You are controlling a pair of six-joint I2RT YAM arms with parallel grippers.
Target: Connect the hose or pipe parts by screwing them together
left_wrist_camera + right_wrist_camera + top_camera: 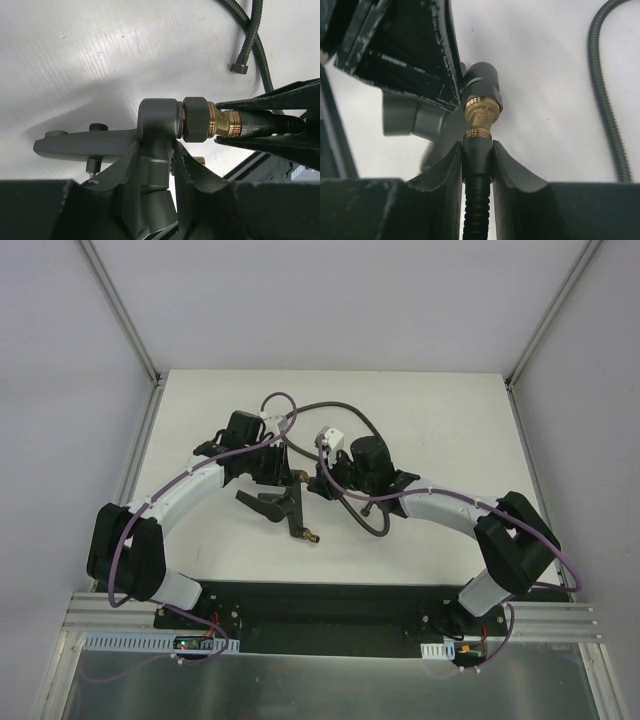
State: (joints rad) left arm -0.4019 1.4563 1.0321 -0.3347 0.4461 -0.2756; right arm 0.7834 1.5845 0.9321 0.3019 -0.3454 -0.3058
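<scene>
- Both claws grip: left claw pinches the fitting between its fingers.
- Right claw pinches the hose end; brass thread just ahead meets the fitting.

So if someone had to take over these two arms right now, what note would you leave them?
The left gripper is shut on the body of the dark fitting.
The right gripper is shut on the hose, at the sleeve just behind its end.
Done: the hose end is in line with the fitting's port and meets it.
Left: brass thread shows at the joint, so it probably needs more turning. How tight it is cannot be told.
The hose's free end lies loose on the table.
</scene>
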